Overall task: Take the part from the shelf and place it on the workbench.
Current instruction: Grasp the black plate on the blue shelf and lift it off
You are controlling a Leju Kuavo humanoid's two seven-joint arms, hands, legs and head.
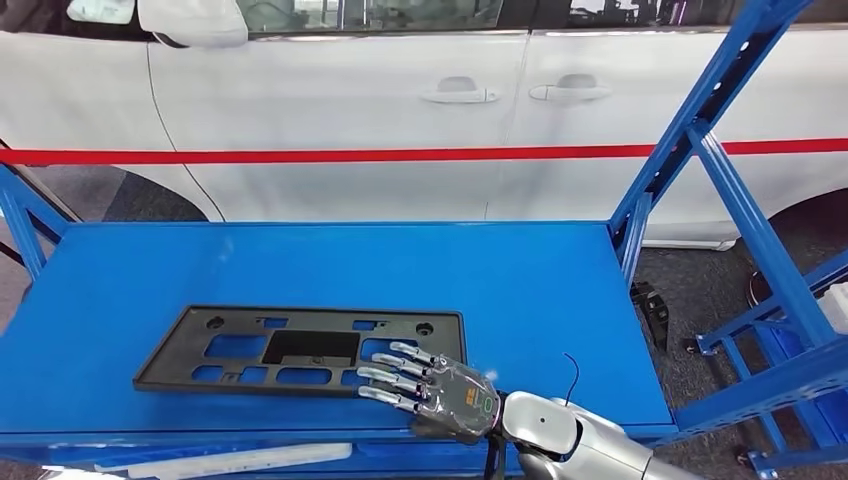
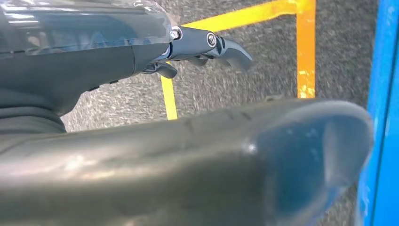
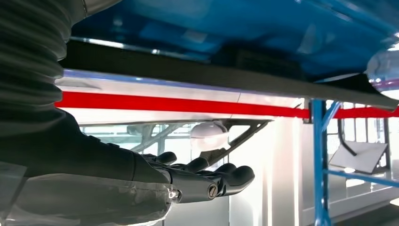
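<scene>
The part (image 1: 300, 348), a flat black plastic plate with several cut-outs, lies on the blue shelf surface (image 1: 350, 270) near its front edge. My right hand (image 1: 440, 390) reaches in from the lower right, its fingers (image 1: 390, 375) stretched out flat over the part's near right corner. In the right wrist view the part's dark edge (image 3: 197, 70) runs across the picture, with my right hand (image 3: 202, 181) a little apart from it, fingers straight and holding nothing. My left hand (image 2: 202, 47) hangs over the floor, fingers extended and holding nothing.
A white car (image 1: 400, 100) stands close behind the shelf, with a red band (image 1: 400, 155) stretched in front of it. Blue rack uprights (image 1: 700, 150) rise at the right. A white object (image 1: 230, 462) lies on a lower level. Yellow lines (image 2: 301, 47) mark the grey floor.
</scene>
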